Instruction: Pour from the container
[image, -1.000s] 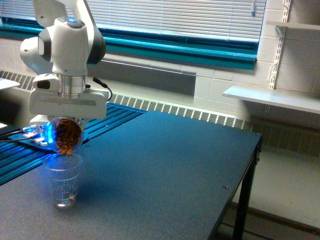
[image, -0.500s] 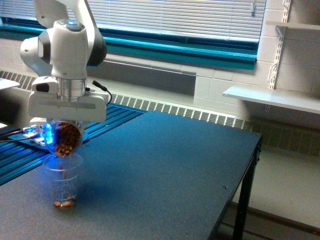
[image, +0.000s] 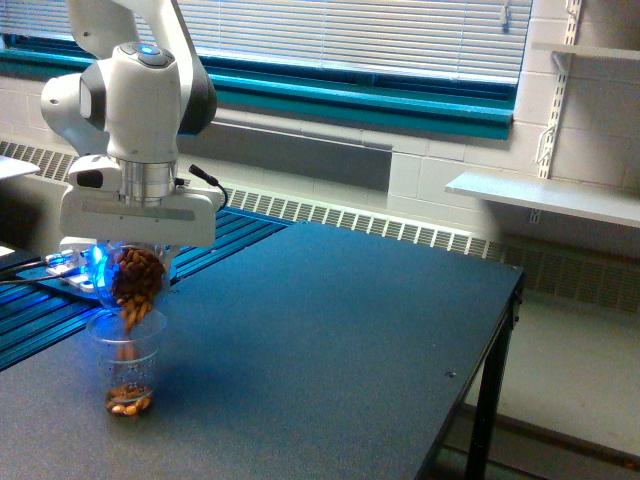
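More nuts (image: 129, 402) now in the tabletop cup (image: 127, 362), tool (image: 135, 262) clamped around the tipped container (image: 130, 278).

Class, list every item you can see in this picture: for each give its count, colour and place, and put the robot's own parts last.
Container: one, clear with brown nut-like pieces, tipped over the cup, held in the gripper.
Cup: one, clear, ridged, upright on the table under the container, brown pieces at its bottom.
Falling pieces: several, brown, between container and cup.
Table: one, dark grey-blue top, black legs.
Shelves: two, white, on the wall at the exterior view's right.
Window blinds: one set, white, above a teal sill.
Gripper: one, white, closed on the container.
Robot arm: one, white and grey, above the cup.
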